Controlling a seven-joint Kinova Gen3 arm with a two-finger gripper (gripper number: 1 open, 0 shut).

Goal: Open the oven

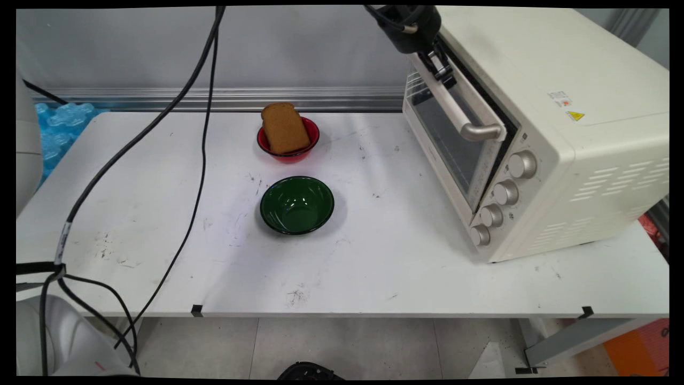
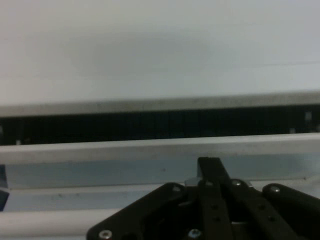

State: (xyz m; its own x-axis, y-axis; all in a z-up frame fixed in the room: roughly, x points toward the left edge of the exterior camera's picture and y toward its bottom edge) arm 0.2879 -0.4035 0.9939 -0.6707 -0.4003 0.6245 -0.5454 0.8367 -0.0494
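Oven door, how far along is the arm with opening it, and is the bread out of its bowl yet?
Done: the oven door is ajar, with a dark gap along its top edge. In hand: the gripper is at the handle. Left: the door is far from fully open; the bread lies in the red bowl, and the green bowl is empty.

Bread (image 1: 284,127) in bowl (image 1: 289,150), oven (image 1: 539,128) right.

Gripper (image 1: 442,68) at cream oven (image 1: 539,128) handle (image 1: 460,109) (door ajar)
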